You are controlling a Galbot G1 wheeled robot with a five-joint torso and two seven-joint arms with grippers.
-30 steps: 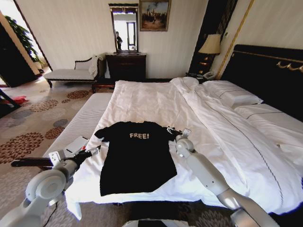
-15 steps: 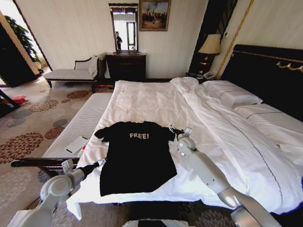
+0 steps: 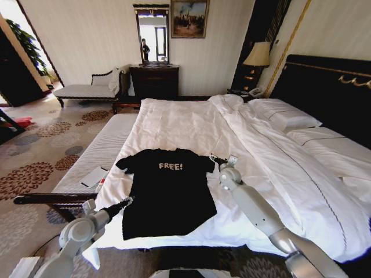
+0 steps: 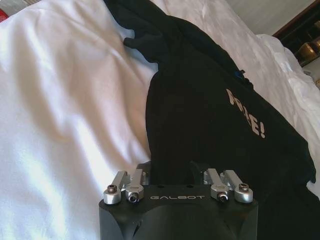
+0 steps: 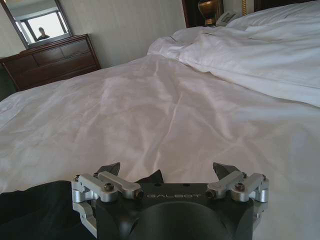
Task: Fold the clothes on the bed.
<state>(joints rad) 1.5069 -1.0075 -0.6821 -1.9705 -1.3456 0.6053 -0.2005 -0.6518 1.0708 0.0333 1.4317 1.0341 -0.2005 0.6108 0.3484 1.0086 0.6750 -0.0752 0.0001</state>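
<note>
The clothes are one black T-shirt [image 3: 168,188] with pale "FREE!" lettering, lying flat and face up near the foot of the white bed [image 3: 191,124]. My left gripper [image 3: 126,201] hovers at the shirt's lower left side edge. In the left wrist view the left gripper [image 4: 169,167] sits over the black shirt [image 4: 210,110] where it meets the white sheet [image 4: 65,115]. My right gripper [image 3: 215,159] is at the shirt's right sleeve. In the right wrist view the right gripper [image 5: 166,170] is open, with black fabric [image 5: 35,205] just below it.
A narrow white-striped bench [image 3: 98,147] runs along the bed's left side, with a white sheet of paper [image 3: 93,176] on it. A rumpled duvet [image 3: 272,156] and pillows [image 3: 284,116] cover the bed's right half. A chaise [image 3: 87,90] and dresser [image 3: 153,81] stand by the far wall.
My left arm has dropped and moved right, from over the bed beside the shirt to the shirt's lower left edge. The right gripper has edged slightly right beside the sleeve. The shirt has not moved.
</note>
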